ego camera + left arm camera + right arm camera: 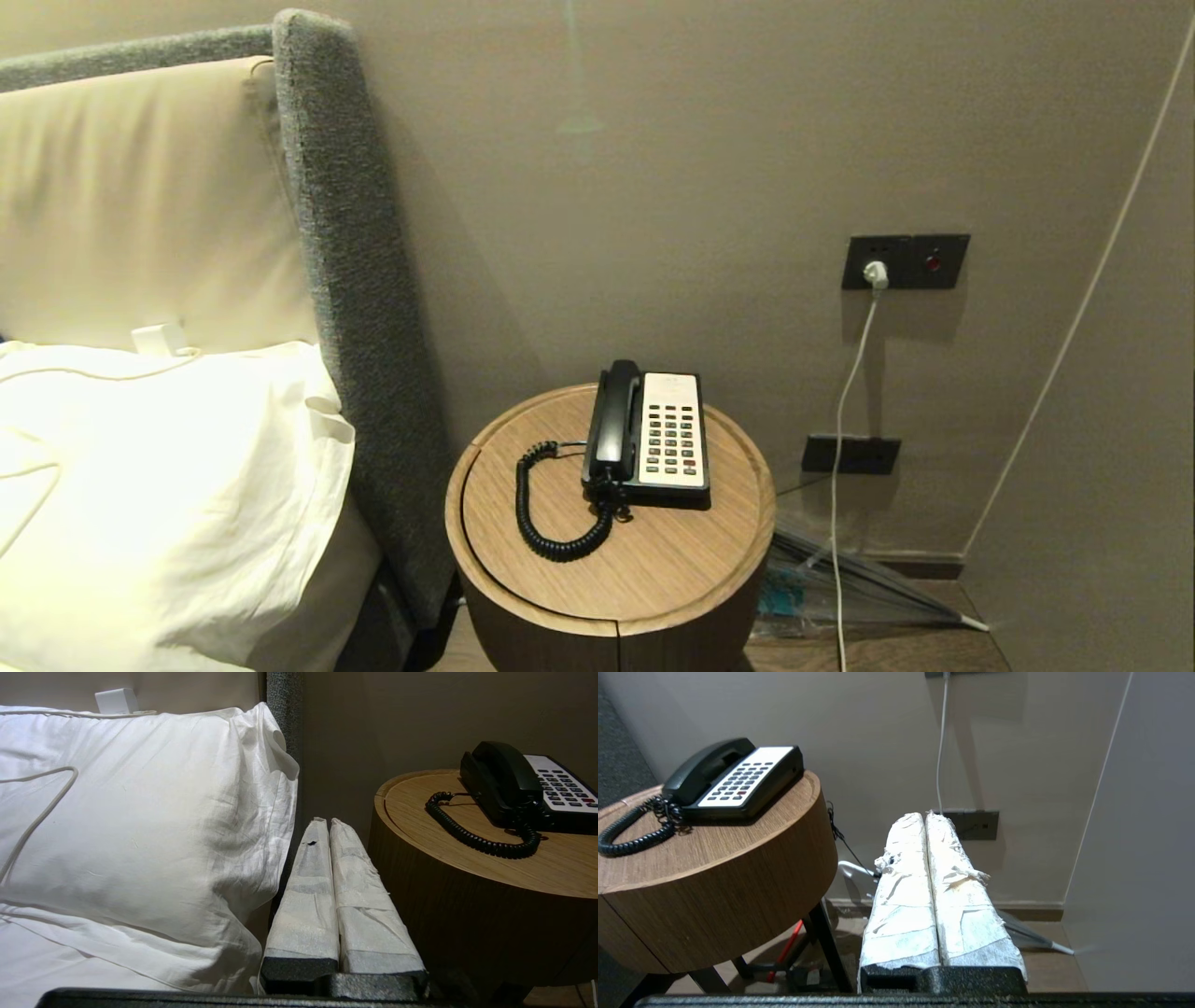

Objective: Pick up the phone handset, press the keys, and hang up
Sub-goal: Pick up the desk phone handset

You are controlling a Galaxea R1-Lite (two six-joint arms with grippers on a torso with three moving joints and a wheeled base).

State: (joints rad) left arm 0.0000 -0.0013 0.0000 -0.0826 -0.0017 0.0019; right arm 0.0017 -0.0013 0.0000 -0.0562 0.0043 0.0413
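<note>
Left tool (329,823) clenched, empty, low between pillow (140,812) and bench (467,896). Right tool (924,817) clenched, empty, beside bench near wall socket (971,824). Phone handset (616,415) cradled on base; coiled cord (551,523) lies in front, keys (672,439) alongside. Only the head view shows the whole upper socket (906,261).

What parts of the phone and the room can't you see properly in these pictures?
- Key labels: the keys are too small to read in any view.
- Phone base: cut off by the left wrist view's edge.
- Handset underside: hidden, lying on the base.
- Table feet: cut off by the right wrist view's bottom edge.
- Both arms: outside the head view; only the shut left hand and right hand show, in their wrist views.
</note>
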